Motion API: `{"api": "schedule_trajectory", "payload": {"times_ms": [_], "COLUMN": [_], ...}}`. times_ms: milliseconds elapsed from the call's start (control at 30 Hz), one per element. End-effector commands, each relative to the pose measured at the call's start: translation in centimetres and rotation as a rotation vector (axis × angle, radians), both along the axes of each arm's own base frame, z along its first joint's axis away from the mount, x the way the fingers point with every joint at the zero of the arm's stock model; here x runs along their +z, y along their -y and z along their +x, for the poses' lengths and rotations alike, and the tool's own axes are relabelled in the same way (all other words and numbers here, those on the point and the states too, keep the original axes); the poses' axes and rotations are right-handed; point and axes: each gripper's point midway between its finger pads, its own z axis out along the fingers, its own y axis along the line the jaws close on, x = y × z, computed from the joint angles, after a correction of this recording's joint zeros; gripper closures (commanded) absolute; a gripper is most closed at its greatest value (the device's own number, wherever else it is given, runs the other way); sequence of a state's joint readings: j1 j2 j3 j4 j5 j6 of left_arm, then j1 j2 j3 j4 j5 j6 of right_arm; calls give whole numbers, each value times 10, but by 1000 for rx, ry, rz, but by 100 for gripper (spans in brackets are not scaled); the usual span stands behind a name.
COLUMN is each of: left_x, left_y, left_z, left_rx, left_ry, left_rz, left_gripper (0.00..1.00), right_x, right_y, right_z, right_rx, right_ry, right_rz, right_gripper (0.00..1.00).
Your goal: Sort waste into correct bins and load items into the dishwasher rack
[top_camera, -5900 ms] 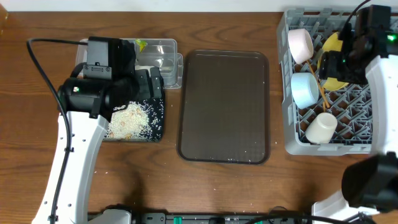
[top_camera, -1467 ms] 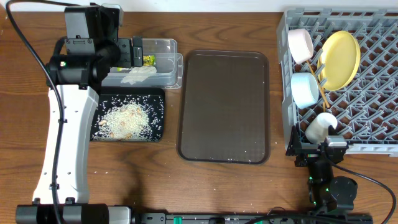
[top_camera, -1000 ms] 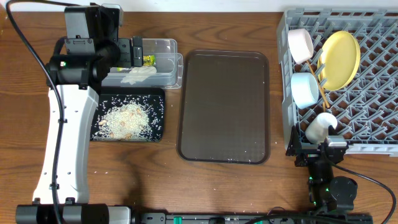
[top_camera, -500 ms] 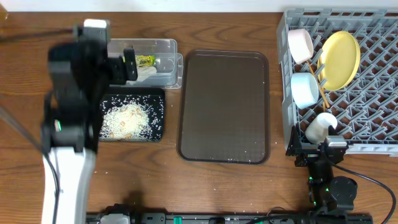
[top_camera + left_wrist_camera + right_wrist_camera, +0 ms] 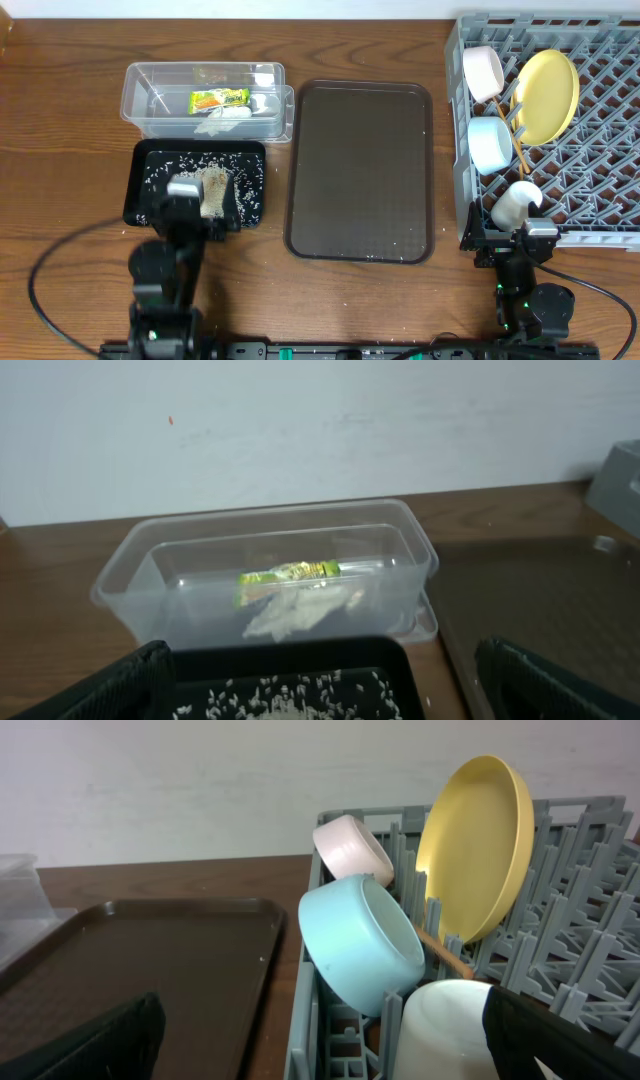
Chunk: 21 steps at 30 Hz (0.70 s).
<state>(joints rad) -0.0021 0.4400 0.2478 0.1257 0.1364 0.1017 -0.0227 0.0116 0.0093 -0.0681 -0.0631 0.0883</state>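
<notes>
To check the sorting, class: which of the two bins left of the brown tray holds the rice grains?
The black shallow tray, scattered with rice grains. The clear tub behind it holds only a printed wrapper and a white scrap.

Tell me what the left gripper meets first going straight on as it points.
Probably the white wall behind the clear tub, well past the black tray under the left gripper; depth is unclear, but it should pass over the rim.
</notes>
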Motion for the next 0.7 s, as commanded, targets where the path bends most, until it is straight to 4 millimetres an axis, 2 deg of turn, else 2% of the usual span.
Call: {"api": "schedule_trajectory", "payload": {"times_ms": [0,300,567,667], "left_x": [-11,-34,-61,-59], "left_y": [2,2,10,13], "left_z": [-11,-24,-33,-33], "left_rx": [-11,-12,-54,-66], "left_ry": [44,107,8,13], "left_rz": [-11,-11,-21,-36], "left_gripper": [2,2,2,2], "right_x": [-1,-1,-1,-1], "right_y": [-2,-2,-2,-2], "right_z": [0,0,0,0], "right_rx": [6,6,6,6], "right_ry": [1,1,1,1], "right_rz": [11,11,11,11], "right_gripper": [1,1,1,1]}}
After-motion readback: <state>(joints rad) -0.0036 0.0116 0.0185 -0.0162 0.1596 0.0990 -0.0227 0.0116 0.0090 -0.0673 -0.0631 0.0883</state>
